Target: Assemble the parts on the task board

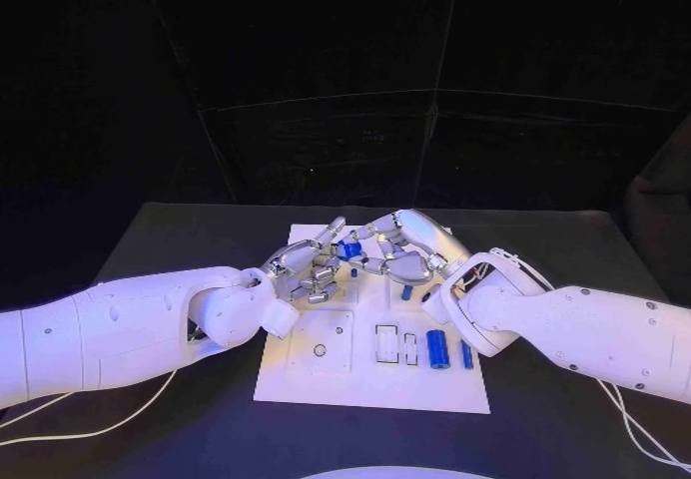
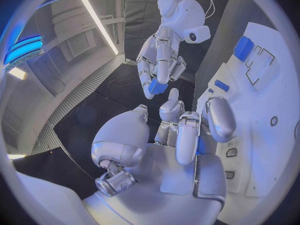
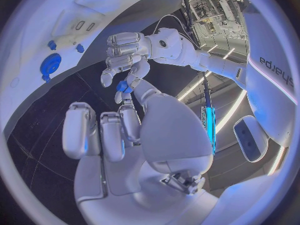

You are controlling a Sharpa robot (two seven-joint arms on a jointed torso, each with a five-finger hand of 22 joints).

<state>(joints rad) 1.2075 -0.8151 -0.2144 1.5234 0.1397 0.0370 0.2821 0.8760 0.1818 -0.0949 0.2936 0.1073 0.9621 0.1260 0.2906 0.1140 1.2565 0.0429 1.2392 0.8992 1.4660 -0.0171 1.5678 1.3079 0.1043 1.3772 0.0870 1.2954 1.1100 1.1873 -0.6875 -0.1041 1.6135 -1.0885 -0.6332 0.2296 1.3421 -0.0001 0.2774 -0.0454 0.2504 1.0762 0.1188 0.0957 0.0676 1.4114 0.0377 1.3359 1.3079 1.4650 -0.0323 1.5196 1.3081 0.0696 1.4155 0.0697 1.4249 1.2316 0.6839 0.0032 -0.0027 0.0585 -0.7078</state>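
Both hands meet above the far half of the white task board (image 1: 367,384). My right hand (image 1: 400,251) pinches a small blue part (image 1: 350,247) at its fingertips; the part (image 2: 157,87) also shows in the left wrist view, under the right hand (image 2: 161,60). My left hand (image 1: 306,272) is right beside it, most fingers curled, one finger stretched up towards the part (image 3: 124,86). Contact is unclear. A blue sliver shows behind the left hand's curled fingers (image 2: 187,135); what it is I cannot tell.
On the board lie a blue cylinder (image 1: 436,347), a thin blue pin (image 1: 466,355) and a small blue piece (image 1: 407,292) beside empty rectangular slots (image 1: 386,344). A blue gear (image 3: 50,64) and two blue pegs (image 3: 79,48) stand on the board. White cables trail along the table (image 1: 116,424).
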